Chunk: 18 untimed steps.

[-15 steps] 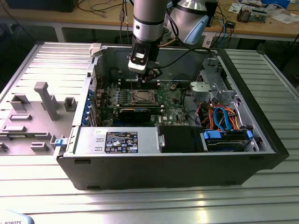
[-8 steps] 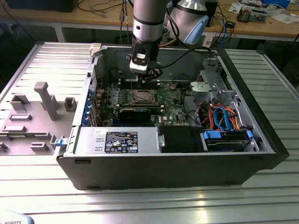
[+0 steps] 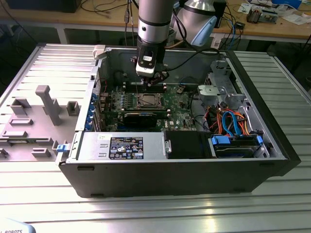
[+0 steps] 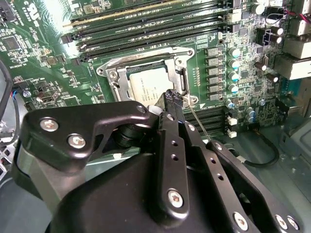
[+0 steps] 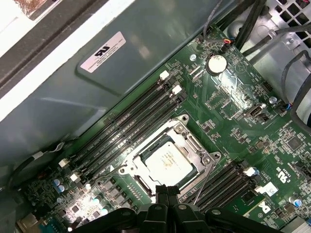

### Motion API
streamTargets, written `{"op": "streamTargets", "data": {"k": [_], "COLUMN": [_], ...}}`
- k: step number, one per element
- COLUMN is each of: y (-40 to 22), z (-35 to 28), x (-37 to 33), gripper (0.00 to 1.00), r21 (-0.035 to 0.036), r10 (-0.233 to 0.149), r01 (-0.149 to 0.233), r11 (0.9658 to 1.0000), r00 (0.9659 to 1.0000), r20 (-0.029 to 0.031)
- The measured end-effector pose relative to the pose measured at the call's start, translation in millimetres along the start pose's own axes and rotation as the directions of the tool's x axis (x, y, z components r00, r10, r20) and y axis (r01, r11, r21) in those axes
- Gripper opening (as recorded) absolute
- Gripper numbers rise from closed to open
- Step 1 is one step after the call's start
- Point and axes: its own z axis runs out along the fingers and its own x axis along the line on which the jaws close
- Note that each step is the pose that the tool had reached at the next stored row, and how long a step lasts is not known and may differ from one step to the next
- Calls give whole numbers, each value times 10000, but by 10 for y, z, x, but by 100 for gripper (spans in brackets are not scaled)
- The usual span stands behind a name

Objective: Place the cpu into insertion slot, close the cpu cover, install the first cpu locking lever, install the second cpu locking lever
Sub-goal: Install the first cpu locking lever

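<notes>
The cpu [image 4: 146, 85] [image 5: 167, 164], a dull silver square, lies flat in the insertion slot [image 4: 146, 51] [image 5: 182, 121] on the green board. The cpu cover [image 4: 181, 77] [image 5: 148, 145], a thin silver frame, lies down around it. A thin wire locking lever [image 4: 201, 124] [image 5: 200, 189] stands up slanted beside the socket. My gripper [image 4: 172, 97] [image 5: 164, 190] hangs just above the socket's edge, by the lever's base, with its black fingers shut together and nothing seen between them. In the exterior view the gripper [image 3: 146, 77] is inside the open case, over the socket [image 3: 147, 100].
Memory slots [image 5: 131, 124] run along one side of the socket and more [image 4: 209, 116] on the other. A long black card [image 3: 141, 116], the power supply [image 3: 121, 145], the drive cage [image 3: 223, 90] and blue-orange cables [image 3: 233, 121] crowd the case. A grey fixture [image 3: 46, 104] stands outside on the exterior view's left.
</notes>
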Motion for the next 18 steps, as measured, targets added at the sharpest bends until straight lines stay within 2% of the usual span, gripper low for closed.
{"op": "streamTargets", "data": {"k": [14, 16, 18], "y": [-2, -3, -3], "z": [1, 0, 2], "x": [-2, -1, 0], "gripper": [11, 11, 11], "r21": [2, 13, 34], "r10": [-72, -196, -560], "r01": [72, 196, 560], "r11": [10000, 9998, 9984], "r00": [10000, 9998, 9984], "r20": [0, -1, -2]}}
